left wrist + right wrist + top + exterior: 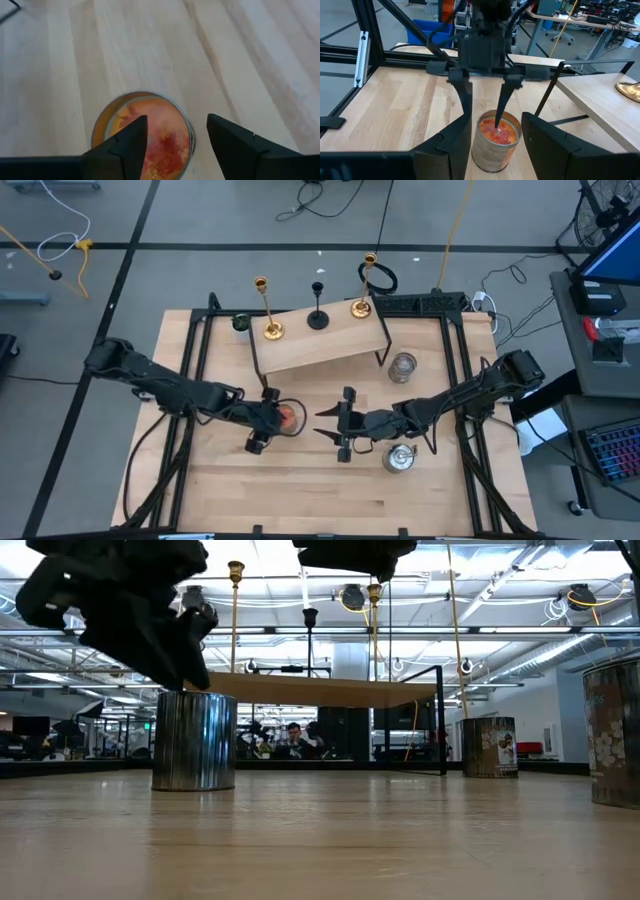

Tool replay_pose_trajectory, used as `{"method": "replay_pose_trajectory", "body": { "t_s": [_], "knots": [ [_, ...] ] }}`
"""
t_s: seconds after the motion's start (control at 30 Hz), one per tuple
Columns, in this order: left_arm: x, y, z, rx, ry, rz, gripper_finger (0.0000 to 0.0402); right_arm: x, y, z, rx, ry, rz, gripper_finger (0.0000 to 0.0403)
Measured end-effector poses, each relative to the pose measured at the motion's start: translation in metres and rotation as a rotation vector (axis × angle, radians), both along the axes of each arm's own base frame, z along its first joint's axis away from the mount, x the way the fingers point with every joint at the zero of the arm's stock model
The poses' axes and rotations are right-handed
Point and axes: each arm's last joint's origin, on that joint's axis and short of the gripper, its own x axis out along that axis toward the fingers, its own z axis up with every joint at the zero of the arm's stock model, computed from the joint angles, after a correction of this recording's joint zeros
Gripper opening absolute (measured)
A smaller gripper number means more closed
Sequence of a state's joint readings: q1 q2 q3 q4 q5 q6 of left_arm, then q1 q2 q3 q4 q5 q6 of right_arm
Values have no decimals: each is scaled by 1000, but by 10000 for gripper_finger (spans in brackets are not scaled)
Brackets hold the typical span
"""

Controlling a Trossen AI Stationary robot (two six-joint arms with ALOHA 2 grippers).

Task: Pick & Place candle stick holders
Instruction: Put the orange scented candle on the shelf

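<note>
Well apart: candle stick holders (317, 302) and left end effector (278, 418).

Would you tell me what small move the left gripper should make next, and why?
Probably lower slightly and close: the left gripper hangs open over the orange candle tin, apparently straddling its rim. The right gripper waits open beside it.

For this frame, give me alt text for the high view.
Left end effector hovers open over an orange candle tin mid-table; right end effector faces it, open. Behind, two gold candlesticks and a black one stand on a raised shelf.
</note>
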State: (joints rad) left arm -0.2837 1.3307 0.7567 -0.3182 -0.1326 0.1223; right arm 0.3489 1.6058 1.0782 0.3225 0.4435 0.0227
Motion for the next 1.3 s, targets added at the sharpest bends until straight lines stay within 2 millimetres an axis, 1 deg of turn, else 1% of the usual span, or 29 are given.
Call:
{"method": "replay_pose_trajectory", "body": {
  "t_s": [0.23, 0.33, 0.47, 0.6, 0.63, 0.77, 0.83, 0.97, 1.17, 1.23, 1.3],
  "knots": [
    [4, 1, -14, 19, 71, 10, 168, 0, 0, 0, -1, 2, 0, 171],
    [4, 1, -16, 26, 83, 7, 143, 0, 0, 0, -1, 4, 0, 171],
    [4, 2, -15, 46, 72, 24, 92, 0, 0, 0, -1, 3, 0, 171],
    [4, 3, -15, 51, 68, 41, 25, 0, 0, 0, -1, 3, 0, 171],
    [3, 2, -15, 54, 77, 35, 14, 0, 0, 0, -1, 3, 0, 171],
    [4, 3, -15, 54, 65, 61, 13, 0, 0, 0, -1, 3, 1, 171],
    [2, 1, -11, 42, 48, 67, 9, 0, 0, 0, -2, 5, 0, 171],
    [3, -6, 8, 16, -23, 53, 9, 0, 0, -1, -2, 6, 0, 171],
    [7, -18, 61, -27, -191, 37, 6, -1, 0, -2, -6, 17, 1, 171],
    [7, -17, 80, -60, -236, 50, 8, -1, 2, -1, -6, 14, 6, 171],
    [6, -13, 96, -70, -253, 84, 6, -1, 3, -1, -8, 9, 12, 171]
  ]
}}
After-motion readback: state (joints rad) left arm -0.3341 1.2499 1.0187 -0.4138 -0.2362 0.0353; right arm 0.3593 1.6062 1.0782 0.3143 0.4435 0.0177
